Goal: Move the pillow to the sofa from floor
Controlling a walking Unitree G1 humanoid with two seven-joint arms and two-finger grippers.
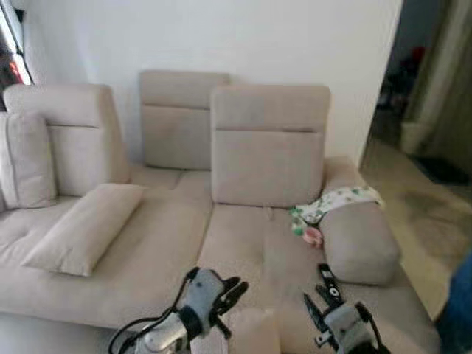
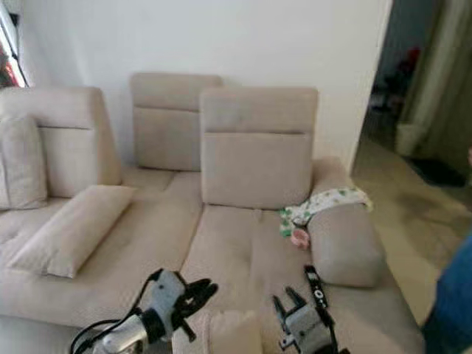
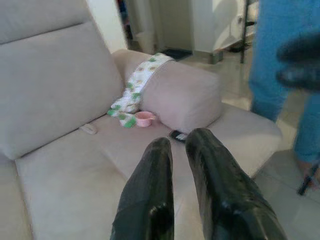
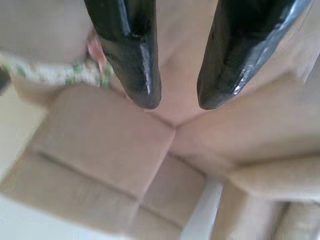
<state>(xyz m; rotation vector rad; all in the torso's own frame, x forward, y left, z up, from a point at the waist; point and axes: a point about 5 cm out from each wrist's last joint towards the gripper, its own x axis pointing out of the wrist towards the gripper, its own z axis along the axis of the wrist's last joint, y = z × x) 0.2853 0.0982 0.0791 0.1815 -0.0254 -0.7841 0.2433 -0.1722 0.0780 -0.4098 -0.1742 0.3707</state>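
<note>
Pillow (image 1: 252, 333) between your left gripper (image 1: 230, 289) and right gripper (image 1: 317, 304), both empty with fingers apart: soft, light, pinch a corner.

Room: white wall (image 1: 295, 37) behind a beige sofa (image 1: 243, 243) with three raised backrests; rounded armrest (image 1: 360, 240) at its right end; pale floor (image 1: 420, 221) to the right; dim doorway (image 1: 428, 81) beyond; bright window edge (image 1: 11, 44) far left.
</note>
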